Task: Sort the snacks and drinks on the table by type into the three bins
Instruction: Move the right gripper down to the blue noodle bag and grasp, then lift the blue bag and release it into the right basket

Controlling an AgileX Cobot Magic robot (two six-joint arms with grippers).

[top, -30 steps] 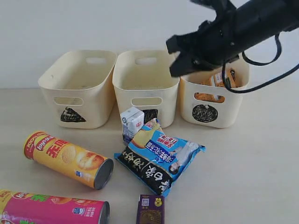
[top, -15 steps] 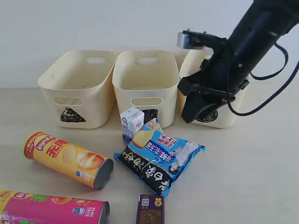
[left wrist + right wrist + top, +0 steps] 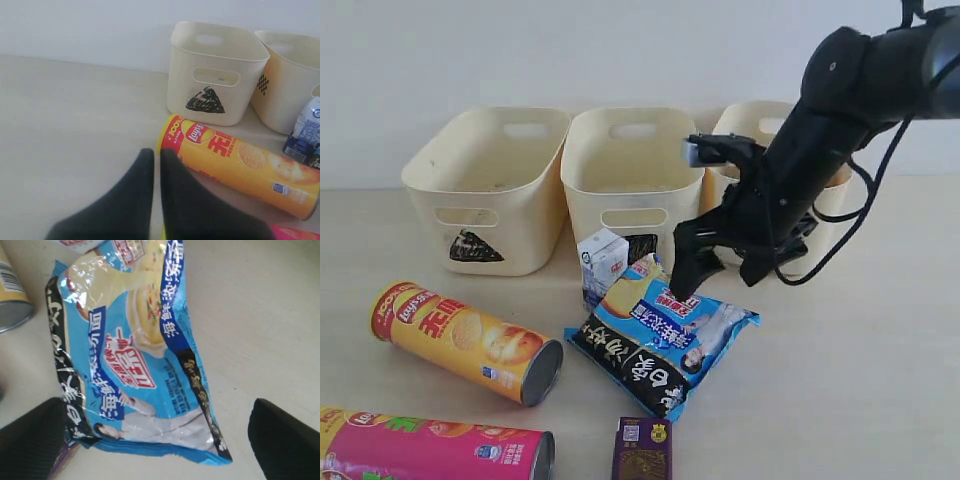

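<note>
The blue-black-white bag (image 3: 660,340) lies flat on the table (image 3: 860,380) in front of the bins. My right gripper (image 3: 718,275) hangs open just above the bag's far end, and in the right wrist view its fingers stand either side of the bag (image 3: 135,365) with nothing held. The white and blue carton (image 3: 603,262) stands by the square bin (image 3: 590,180). The yellow-orange tube (image 3: 470,340), magenta tube (image 3: 430,450) and purple carton (image 3: 642,450) lie nearer the front. My left gripper (image 3: 156,155) is shut and empty, held up off the table. The orange bag is hidden.
The triangle bin (image 3: 425,185) stands left and the circle bin (image 3: 745,112) right, partly behind my right arm. The left wrist view shows the triangle bin (image 3: 215,75), the square bin (image 3: 285,85) and the carton (image 3: 305,135). Bare table lies right of the bag.
My right arm has swung down and forward from above the circle bin to just over the blue bag's far end. The objects on the table have not moved.
</note>
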